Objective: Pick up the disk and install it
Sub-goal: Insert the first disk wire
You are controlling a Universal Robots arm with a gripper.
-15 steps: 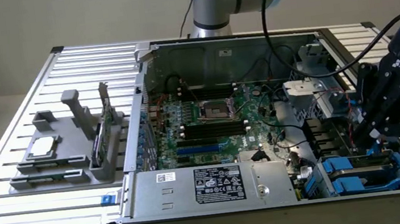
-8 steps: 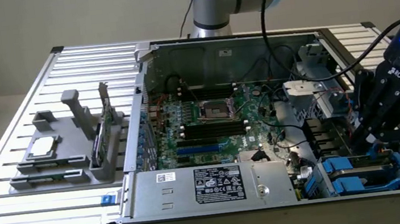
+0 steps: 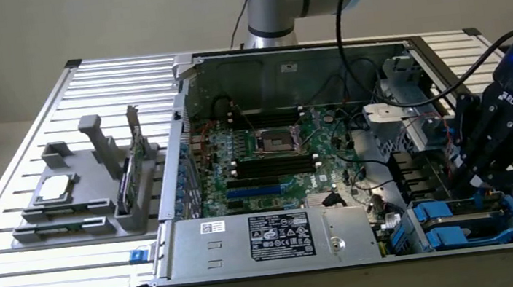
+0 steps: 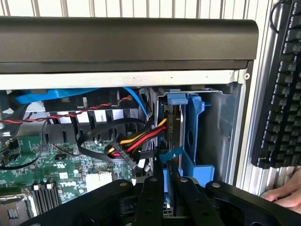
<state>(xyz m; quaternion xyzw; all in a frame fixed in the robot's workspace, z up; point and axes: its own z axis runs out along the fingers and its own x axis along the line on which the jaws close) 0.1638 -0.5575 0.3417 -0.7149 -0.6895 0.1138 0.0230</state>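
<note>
The disk stands on edge in the drive bay at the computer case's corner, with its bright blue carrier around it. In the wrist view my gripper has its two black fingers close on either side of the disk's near edge, shut on it. In the exterior view my gripper reaches down at the exterior view's right into the blue-framed bay, where the disk sits low in the case.
Red, yellow and black cables run right beside the bay. The motherboard and power supply fill the open case. A grey fixture holds a processor chip and a green card. A keyboard and a person's hand lie outside the case.
</note>
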